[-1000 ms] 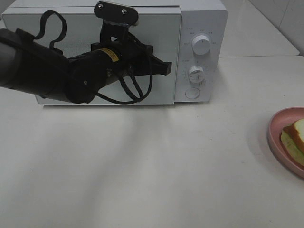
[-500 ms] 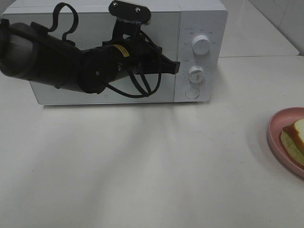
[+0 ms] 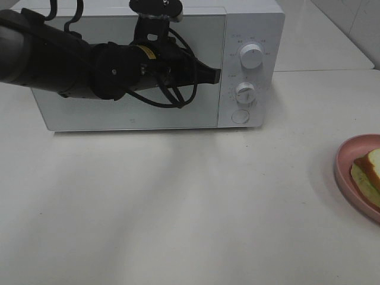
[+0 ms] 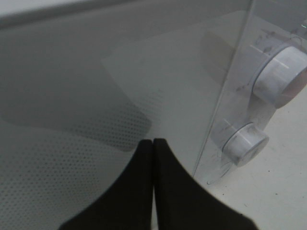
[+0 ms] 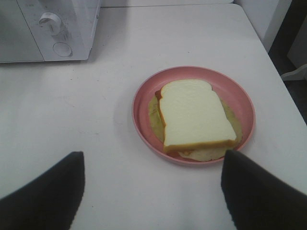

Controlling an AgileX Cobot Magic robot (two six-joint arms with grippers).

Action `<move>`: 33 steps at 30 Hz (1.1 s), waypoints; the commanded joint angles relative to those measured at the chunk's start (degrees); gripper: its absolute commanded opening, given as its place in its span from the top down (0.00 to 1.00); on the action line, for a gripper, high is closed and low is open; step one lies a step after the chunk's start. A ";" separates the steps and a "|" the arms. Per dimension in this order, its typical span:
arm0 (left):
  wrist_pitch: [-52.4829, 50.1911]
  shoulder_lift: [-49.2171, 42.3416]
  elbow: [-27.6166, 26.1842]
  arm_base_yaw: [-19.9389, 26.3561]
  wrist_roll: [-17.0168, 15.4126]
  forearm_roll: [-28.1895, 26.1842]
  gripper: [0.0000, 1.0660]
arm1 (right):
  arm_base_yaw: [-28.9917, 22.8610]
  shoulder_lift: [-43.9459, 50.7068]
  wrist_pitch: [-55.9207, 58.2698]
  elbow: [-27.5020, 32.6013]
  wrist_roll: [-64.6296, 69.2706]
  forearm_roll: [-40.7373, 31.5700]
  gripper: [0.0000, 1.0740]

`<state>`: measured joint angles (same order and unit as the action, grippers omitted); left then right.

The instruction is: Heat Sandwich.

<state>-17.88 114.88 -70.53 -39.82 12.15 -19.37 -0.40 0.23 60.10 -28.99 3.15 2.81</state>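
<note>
The sandwich (image 5: 194, 119) lies on a round pink plate (image 5: 143, 96); in the exterior high view it (image 3: 369, 172) shows at the right edge, on the plate (image 3: 344, 166). The white microwave (image 3: 252, 24) stands at the back with its door closed. My left gripper (image 3: 215, 75) is shut, its tips close to the door's right edge, next to the control panel; in the left wrist view the gripper (image 4: 153, 143) has its fingers pressed together. My right gripper (image 5: 152, 191) is open wide, above and in front of the plate, empty.
Two white knobs (image 3: 251, 57) (image 3: 244, 92) and a round button (image 3: 239, 116) sit on the microwave's right panel. The white table (image 3: 178, 208) stretches in front. The table edge (image 5: 283, 91) runs close by the plate's right side.
My left arm has risen and shifted, with the shut gripper staying near the door's right edge, now slightly higher. The plate and sandwich have not moved.
</note>
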 commanded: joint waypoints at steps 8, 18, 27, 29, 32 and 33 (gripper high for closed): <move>-1.26 -7.22 9.51 -1.15 -0.06 -1.26 1.00 | 0.46 1.49 -0.69 0.06 -0.17 -0.29 0.30; 6.88 -14.44 15.76 -1.49 -0.11 -2.29 0.77 | 0.46 1.49 -0.69 0.06 -0.17 -0.29 0.30; 25.04 -17.02 16.33 -1.49 -1.55 -2.23 0.09 | 0.46 1.49 -0.69 0.06 -0.17 -0.29 0.30; 29.34 -17.76 16.33 -1.49 -1.55 -1.66 0.10 | 0.46 1.49 -0.69 0.06 -0.17 -0.29 0.30; 37.59 -19.25 16.33 -1.49 -1.55 1.03 0.10 | 0.46 1.49 -0.69 0.06 -0.17 -0.29 0.30; 40.68 -19.88 16.33 -1.49 -1.55 1.95 0.10 | 0.46 1.49 -0.69 0.06 -0.17 -0.29 0.30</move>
<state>14.84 96.94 -54.49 -41.08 10.89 -19.88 -0.40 0.23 60.10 -28.99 3.15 2.81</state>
